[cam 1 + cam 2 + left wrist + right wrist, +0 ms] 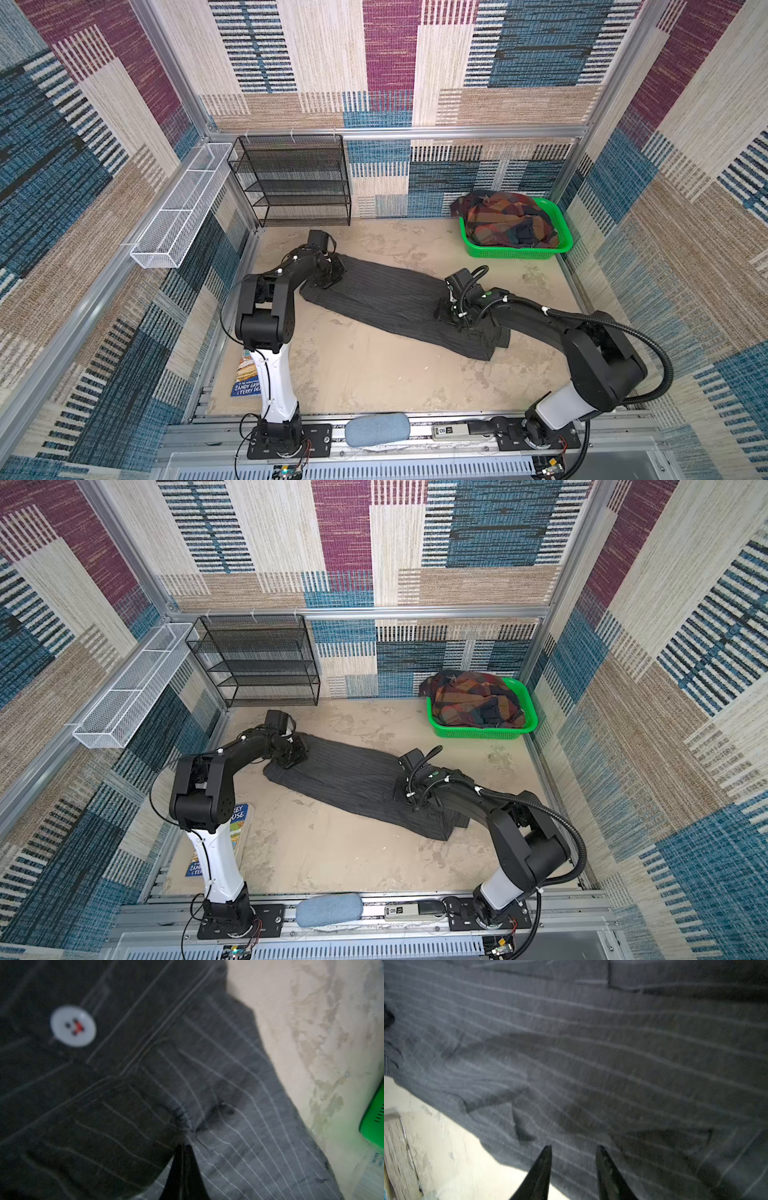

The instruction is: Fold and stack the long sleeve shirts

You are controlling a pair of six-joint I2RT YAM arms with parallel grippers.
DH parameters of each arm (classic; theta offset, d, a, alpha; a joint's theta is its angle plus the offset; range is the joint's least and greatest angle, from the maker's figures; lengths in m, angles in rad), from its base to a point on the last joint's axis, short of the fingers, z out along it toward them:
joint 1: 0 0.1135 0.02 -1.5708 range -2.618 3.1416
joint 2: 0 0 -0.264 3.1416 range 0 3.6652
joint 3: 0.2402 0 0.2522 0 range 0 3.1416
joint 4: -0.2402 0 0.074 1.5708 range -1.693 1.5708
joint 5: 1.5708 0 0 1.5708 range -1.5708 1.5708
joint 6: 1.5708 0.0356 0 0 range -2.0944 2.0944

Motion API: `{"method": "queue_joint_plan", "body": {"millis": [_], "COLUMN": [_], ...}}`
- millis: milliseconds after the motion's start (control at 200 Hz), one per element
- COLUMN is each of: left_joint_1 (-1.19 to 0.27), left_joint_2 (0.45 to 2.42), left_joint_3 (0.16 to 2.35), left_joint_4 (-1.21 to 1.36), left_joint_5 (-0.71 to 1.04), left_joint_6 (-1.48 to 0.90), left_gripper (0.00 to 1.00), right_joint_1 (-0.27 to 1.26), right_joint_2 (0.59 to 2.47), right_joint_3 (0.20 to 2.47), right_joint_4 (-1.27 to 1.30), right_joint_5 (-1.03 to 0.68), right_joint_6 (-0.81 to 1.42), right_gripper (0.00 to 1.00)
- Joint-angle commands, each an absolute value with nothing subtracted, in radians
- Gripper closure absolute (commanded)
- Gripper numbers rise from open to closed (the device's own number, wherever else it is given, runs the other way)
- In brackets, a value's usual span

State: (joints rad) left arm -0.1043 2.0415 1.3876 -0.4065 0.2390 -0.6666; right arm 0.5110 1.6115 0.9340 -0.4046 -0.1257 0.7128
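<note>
- Where both top views look down, the pinstriped shirt (386,299) (353,779) lies as a long folded band on the table (374,374); the left pincer (330,276) (293,754) sits on its far end, the right pincer (446,311) (405,793) on its near end, and the band stretches between them
- beyond the right pincer and well apart from it, the plaid shirt (505,222) is heaped in the green basket (515,252)
- left wrist view: the left pincer (184,1151) is clenched, its fingers (185,1178) pressed together on a puckered nip of the pinstriped shirt (239,1126); a white button (73,1026) lies on a darker layer to one side of the pincer; past the shirt's edge on the other side lie bare table (301,1022) and a corner of the green basket (374,1118)
- right wrist view: the right pincer (574,1148) stands unclenched, its two fingers (540,1172) parted, with the pinstriped shirt (591,1053) showing between them; whether the tips touch the cloth I cannot tell; the shirt's edge runs just beside one finger, with bare table (446,1147) beyond
</note>
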Motion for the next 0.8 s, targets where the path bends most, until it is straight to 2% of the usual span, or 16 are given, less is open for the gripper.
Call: {"method": "queue_joint_plan", "body": {"millis": [0, 320, 621, 711, 796], "left_joint_1": [-0.096, -0.101, -0.171, -0.207, -0.210], "left_joint_2": [2.014, 1.814, 1.610, 1.552, 1.484], "left_joint_3": [1.301, 0.966, 0.774, 0.756, 0.760], "left_joint_4": [-0.345, -0.238, -0.165, -0.161, -0.196], "left_joint_5": [0.198, 0.121, 0.155, 0.172, 0.170], "left_joint_6": [-0.742, -0.897, -1.084, -1.132, -1.137], "left_gripper": [1.00, 1.00, 1.00, 1.00, 1.00], "right_joint_1": [0.466, 0.352, 0.350, 0.358, 0.378], "right_joint_2": [1.678, 1.891, 2.160, 2.192, 2.155], "right_joint_3": [0.995, 1.182, 1.653, 1.759, 1.769], "right_joint_4": [-0.359, -0.416, -0.585, -0.623, -0.644], "right_joint_5": [-0.159, -0.178, -0.166, -0.162, -0.131], "right_joint_6": [0.643, 0.506, 0.372, 0.354, 0.351], "right_gripper": [0.62, 0.63, 0.63, 0.63, 0.62]}}
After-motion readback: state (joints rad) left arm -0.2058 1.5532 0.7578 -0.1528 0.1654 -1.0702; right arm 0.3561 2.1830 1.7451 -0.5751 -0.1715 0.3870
